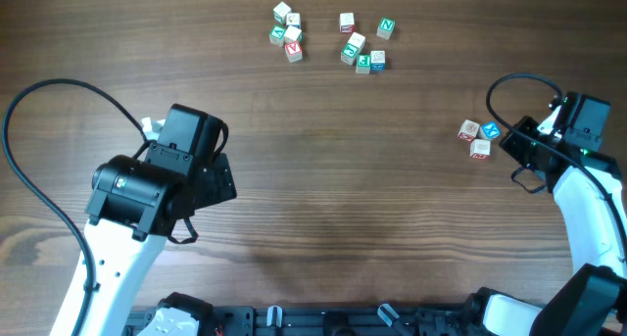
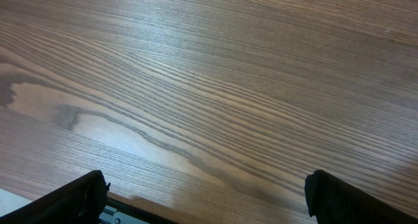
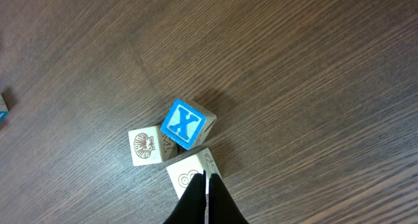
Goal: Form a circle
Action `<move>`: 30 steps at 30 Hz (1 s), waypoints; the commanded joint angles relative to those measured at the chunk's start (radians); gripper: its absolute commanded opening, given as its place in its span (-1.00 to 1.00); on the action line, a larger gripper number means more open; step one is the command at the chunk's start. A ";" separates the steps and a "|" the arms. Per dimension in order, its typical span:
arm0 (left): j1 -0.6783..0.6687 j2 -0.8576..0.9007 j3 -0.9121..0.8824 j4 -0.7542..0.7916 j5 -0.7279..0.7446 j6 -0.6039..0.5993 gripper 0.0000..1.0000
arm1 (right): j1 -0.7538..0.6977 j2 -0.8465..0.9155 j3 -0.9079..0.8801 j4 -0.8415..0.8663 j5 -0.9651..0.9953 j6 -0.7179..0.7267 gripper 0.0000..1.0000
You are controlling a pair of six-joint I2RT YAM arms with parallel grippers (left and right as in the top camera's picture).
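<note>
We find the circle (image 1: 479, 135), three close-set small cubes, at the right of the table (image 1: 323, 209), well apart from the loose scatter of cubes (image 1: 333, 37) at the far edge. The right gripper (image 3: 207, 179) has its fingers pressed together, with the tips in the air, above and to the right of the cubes. The left gripper (image 2: 208, 199) hangs spread wide over bare wood at the left.

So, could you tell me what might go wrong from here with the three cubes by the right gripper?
The shut right gripper hovers above and to the right of the near pale cube; a push could slip off its corner and spin it. That cube seems to touch the X cube, which looks tilted and could topple.
</note>
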 commanded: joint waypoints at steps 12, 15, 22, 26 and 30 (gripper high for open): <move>0.008 -0.010 -0.003 0.002 -0.013 -0.018 1.00 | 0.001 0.169 0.014 0.068 0.011 0.029 -0.91; 0.008 -0.010 -0.003 0.002 -0.013 -0.018 1.00 | 0.003 0.204 0.014 0.084 0.007 0.030 -0.91; 0.008 -0.010 -0.003 0.002 -0.013 -0.018 1.00 | 0.033 0.221 0.014 0.105 -0.028 -0.008 -0.92; 0.008 -0.010 -0.003 0.002 -0.013 -0.018 1.00 | 0.060 0.221 0.014 0.116 -0.028 -0.033 -0.92; 0.008 -0.010 -0.003 0.002 -0.013 -0.018 1.00 | 0.060 0.221 0.014 0.117 -0.027 -0.034 -0.91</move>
